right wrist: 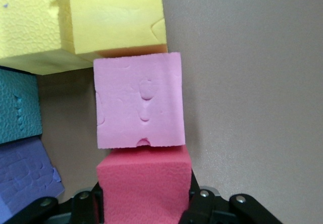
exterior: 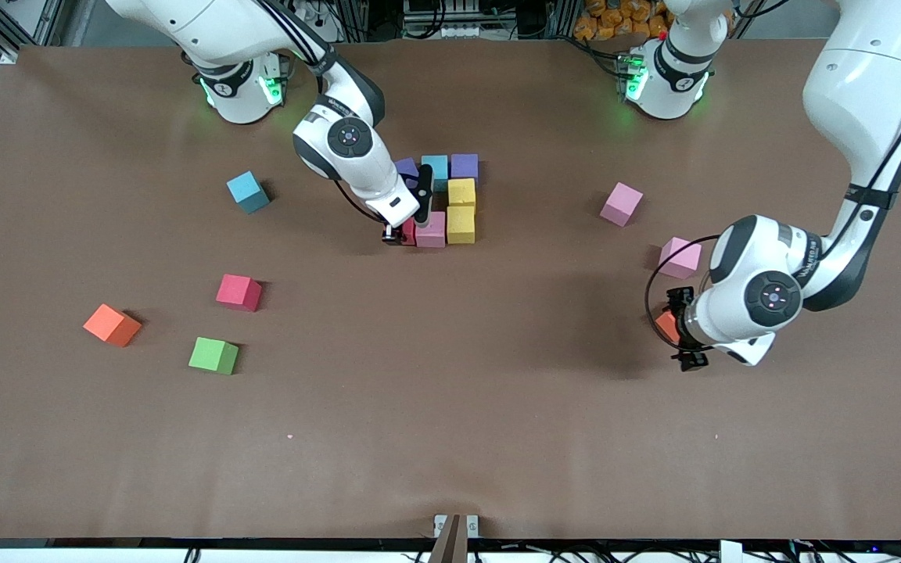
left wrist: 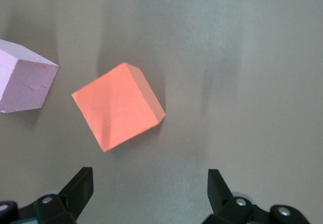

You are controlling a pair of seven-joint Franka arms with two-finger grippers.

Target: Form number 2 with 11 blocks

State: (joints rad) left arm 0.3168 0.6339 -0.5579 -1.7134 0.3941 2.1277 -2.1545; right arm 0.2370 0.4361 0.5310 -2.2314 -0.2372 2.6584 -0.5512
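My right gripper (exterior: pixel 402 232) (right wrist: pixel 144 204) is shut on a red block (exterior: pixel 409 231) (right wrist: pixel 144 186), which touches a pink block (exterior: pixel 431 229) (right wrist: pixel 139 100) in the mid-table cluster. The cluster also holds two yellow blocks (exterior: pixel 461 192) (exterior: pixel 461 224), two purple blocks (exterior: pixel 407 169) (exterior: pixel 464 166) and a teal block (exterior: pixel 435 168). My left gripper (exterior: pixel 681 328) (left wrist: pixel 150 191) hangs open over the table beside an orange block (exterior: pixel 666 324) (left wrist: pixel 118 105); nothing is between its fingers (left wrist: pixel 78 188).
Loose blocks toward the right arm's end: teal (exterior: pixel 248 191), red (exterior: pixel 238 292), orange (exterior: pixel 112 324), green (exterior: pixel 213 355). Two pink blocks (exterior: pixel 621 204) (exterior: pixel 680 257) lie toward the left arm's end, the second close to the left gripper.
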